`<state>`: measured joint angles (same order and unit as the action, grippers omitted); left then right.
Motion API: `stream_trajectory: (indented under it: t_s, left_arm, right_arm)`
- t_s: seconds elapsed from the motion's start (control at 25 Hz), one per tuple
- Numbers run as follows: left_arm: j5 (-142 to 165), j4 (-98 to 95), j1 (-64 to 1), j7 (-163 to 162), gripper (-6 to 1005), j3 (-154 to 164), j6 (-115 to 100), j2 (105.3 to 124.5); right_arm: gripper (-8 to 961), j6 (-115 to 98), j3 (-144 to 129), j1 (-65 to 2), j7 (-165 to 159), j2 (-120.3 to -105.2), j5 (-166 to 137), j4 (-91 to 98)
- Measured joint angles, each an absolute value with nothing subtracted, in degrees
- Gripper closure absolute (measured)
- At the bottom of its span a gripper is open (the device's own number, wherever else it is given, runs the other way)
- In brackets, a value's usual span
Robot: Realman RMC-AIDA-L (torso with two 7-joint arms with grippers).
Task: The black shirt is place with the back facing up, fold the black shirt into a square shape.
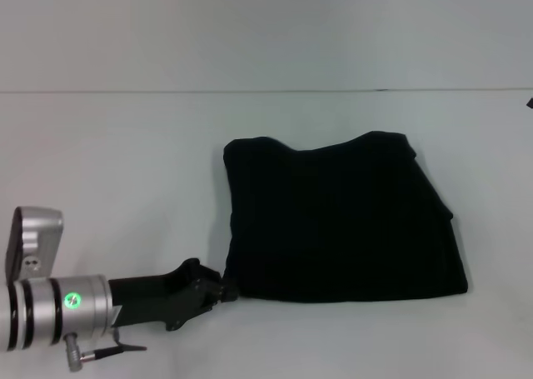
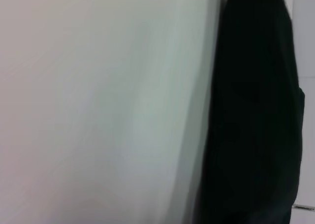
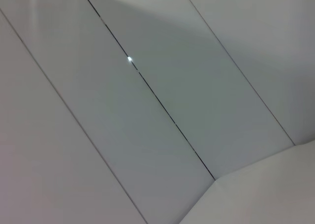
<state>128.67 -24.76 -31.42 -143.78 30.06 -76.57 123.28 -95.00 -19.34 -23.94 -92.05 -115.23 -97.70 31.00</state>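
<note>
Nearest the head camera, at the lower left of the frame, the left arm's silver wrist with a green light leads to the black left hand (image 1: pixel 218 289), which reaches toward the lower left corner of the black shirt (image 1: pixel 341 221). Its tip sits right at that corner, with the fingers nearly closed, but dark hand against dark cloth makes it impossible to tell whether they are starting to part or gripping the fabric. The black shirt lies folded into a compact, roughly rectangular block on the white table (image 1: pixel 117 162), right of centre in the frame, with a wavy upper edge and a straighter lower edge. In the left wrist view the shirt (image 2: pixel 256 115) fills the right side of the frame beside the pale table surface (image 2: pixel 98 106). At the right edge of the head view only a tiny dark sliver shows; the right hand itself is out of sight.
</note>
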Motion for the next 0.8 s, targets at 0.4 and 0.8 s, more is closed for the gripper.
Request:
stream_trajectory:
  t_s: [0.4, 0.8]
  left_arm:
    - [129.0, -24.5, -31.1, -141.9, 883, 26.2, -82.0, 122.5]
    - [131.9, -37.4, -29.6, -132.0, 677, 20.7, -94.4, 118.7]
  right_arm:
    - [144, -94.2, -19.6, -24.7, -92.1, -115.44, -97.9, 31.0]
    - [144, -93.6, -19.9, -24.2, -91.5, -114.51, -102.8, 33.4]
